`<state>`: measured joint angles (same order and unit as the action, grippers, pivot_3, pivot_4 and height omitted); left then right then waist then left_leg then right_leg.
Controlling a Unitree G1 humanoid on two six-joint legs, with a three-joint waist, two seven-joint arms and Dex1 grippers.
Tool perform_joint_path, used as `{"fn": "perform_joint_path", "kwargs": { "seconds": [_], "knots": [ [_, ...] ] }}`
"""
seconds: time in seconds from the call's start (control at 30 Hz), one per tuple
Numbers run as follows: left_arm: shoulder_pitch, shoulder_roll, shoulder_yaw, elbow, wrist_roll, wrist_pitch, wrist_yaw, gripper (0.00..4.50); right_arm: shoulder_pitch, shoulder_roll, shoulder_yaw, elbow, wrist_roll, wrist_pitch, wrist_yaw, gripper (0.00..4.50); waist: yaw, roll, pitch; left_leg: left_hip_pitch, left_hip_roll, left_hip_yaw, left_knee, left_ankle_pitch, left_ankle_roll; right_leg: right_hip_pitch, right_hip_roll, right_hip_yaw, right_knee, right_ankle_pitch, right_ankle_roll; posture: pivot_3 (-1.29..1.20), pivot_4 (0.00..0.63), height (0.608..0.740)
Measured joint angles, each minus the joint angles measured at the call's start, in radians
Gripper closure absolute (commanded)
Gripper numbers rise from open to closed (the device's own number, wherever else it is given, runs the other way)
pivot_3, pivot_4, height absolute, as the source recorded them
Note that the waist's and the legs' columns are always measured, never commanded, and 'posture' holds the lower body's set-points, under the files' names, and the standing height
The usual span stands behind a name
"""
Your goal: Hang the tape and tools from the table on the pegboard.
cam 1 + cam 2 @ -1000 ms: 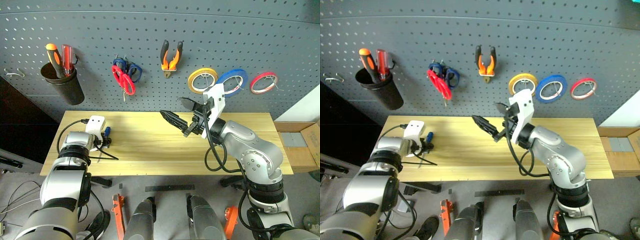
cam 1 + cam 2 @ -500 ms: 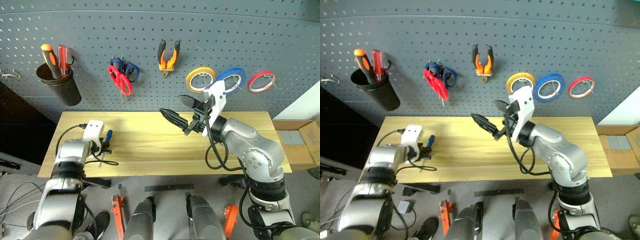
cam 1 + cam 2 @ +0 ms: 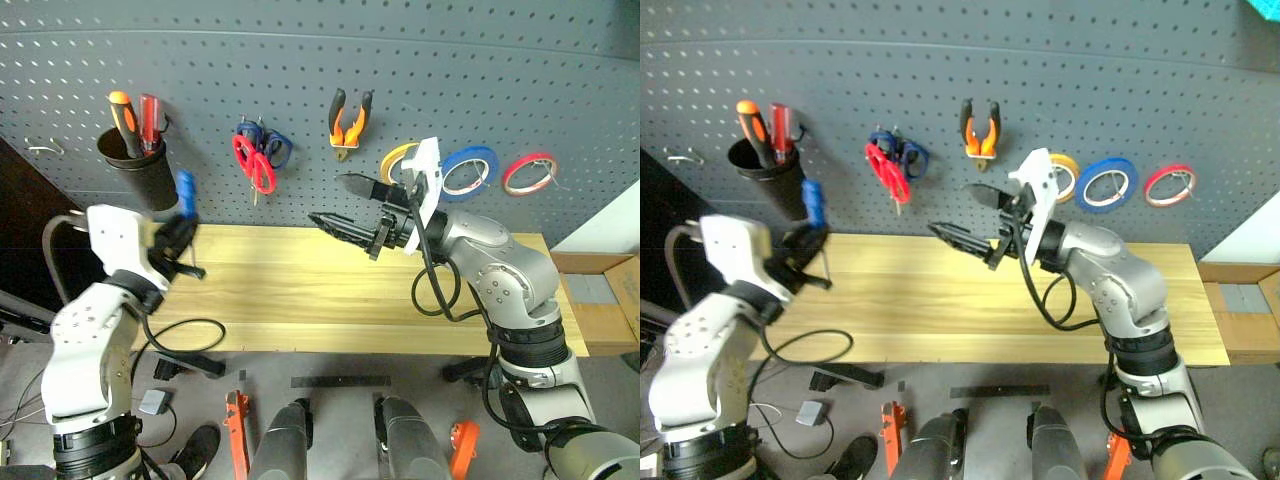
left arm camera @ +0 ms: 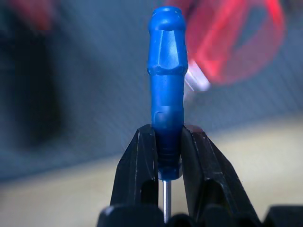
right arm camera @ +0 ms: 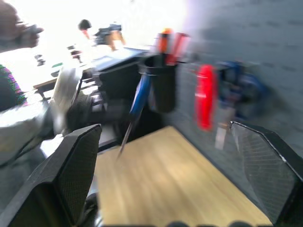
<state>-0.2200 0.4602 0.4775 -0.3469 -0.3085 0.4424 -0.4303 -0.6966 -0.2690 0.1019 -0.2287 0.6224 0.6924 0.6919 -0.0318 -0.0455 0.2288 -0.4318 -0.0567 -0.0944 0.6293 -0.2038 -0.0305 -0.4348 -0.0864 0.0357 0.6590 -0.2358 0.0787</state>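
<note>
My left gripper (image 3: 178,238) is shut on the blue-handled screwdriver (image 3: 185,193) and holds it upright in the air over the table's (image 3: 300,290) left end, beside the black cup (image 3: 148,175). In the left wrist view its fingers (image 4: 137,175) clamp the handle's lower end (image 4: 165,94). My right gripper (image 3: 328,198) hangs open and empty over the middle of the table, pointing left. On the pegboard (image 3: 560,80) hang the red-handled scissors (image 3: 255,165), the pliers (image 3: 347,120) and the blue tape (image 3: 470,170).
The black cup holds an orange and a red screwdriver. Blue-handled scissors (image 3: 270,145) hang behind the red ones. A yellow roll (image 3: 395,160) and a red roll (image 3: 528,172) flank the blue tape. A cardboard box (image 3: 590,300) sits right of the table.
My left arm has lifted the screwdriver off the table up to beside the black cup. My right gripper has turned further left, still open. The camera view has shifted too.
</note>
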Motion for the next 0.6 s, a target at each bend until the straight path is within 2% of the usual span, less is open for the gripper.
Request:
{"fn": "perform_joint_path", "kwargs": {
  "seconds": [0.13,0.23,0.37,0.47,0.6],
  "knots": [
    [-0.095,0.012,-0.007,0.083,0.001,-0.072,0.017,4.13,-0.031,0.039,0.021,0.002,0.0,-0.03,0.04,0.0,0.002,-0.001,-0.041,0.003,-0.002,0.004,0.001,0.0,0.0,0.006,0.001,-0.001,-0.002,0.001,0.001,-0.01,0.02,0.74],
    [-0.238,0.024,-0.024,0.21,0.002,-0.114,0.03,4.13,-0.088,0.089,0.044,0.033,-0.041,-0.07,0.021,0.0,0.003,-0.006,-0.061,0.009,-0.001,0.003,0.001,0.002,-0.003,0.014,0.007,-0.003,-0.005,0.004,-0.001,-0.02,0.0,0.74],
    [-0.413,0.054,-0.064,0.394,0.042,-0.242,0.044,4.13,-0.152,0.143,0.059,0.082,-0.113,-0.147,-0.03,0.0,-0.002,-0.005,-0.095,0.018,0.004,0.003,-0.001,0.003,-0.005,0.024,0.014,-0.001,-0.014,0.009,-0.002,-0.03,0.0,0.74],
    [-0.483,0.065,-0.075,0.535,0.061,-0.33,0.049,4.13,-0.155,0.151,0.057,0.113,-0.147,-0.187,-0.05,0.0,-0.008,-0.004,-0.107,0.027,0.004,0.006,-0.003,0.003,-0.005,0.03,0.014,0.001,-0.014,0.009,-0.002,-0.04,0.0,0.74],
    [-0.524,0.068,-0.08,0.669,0.08,-0.403,0.063,4.13,-0.155,0.157,0.058,0.126,-0.174,-0.206,-0.062,0.0,-0.017,-0.004,-0.114,0.028,0.009,0.009,-0.002,0.003,-0.005,0.03,0.017,0.002,-0.013,0.009,-0.003,-0.06,0.0,0.74]
  ]
}}
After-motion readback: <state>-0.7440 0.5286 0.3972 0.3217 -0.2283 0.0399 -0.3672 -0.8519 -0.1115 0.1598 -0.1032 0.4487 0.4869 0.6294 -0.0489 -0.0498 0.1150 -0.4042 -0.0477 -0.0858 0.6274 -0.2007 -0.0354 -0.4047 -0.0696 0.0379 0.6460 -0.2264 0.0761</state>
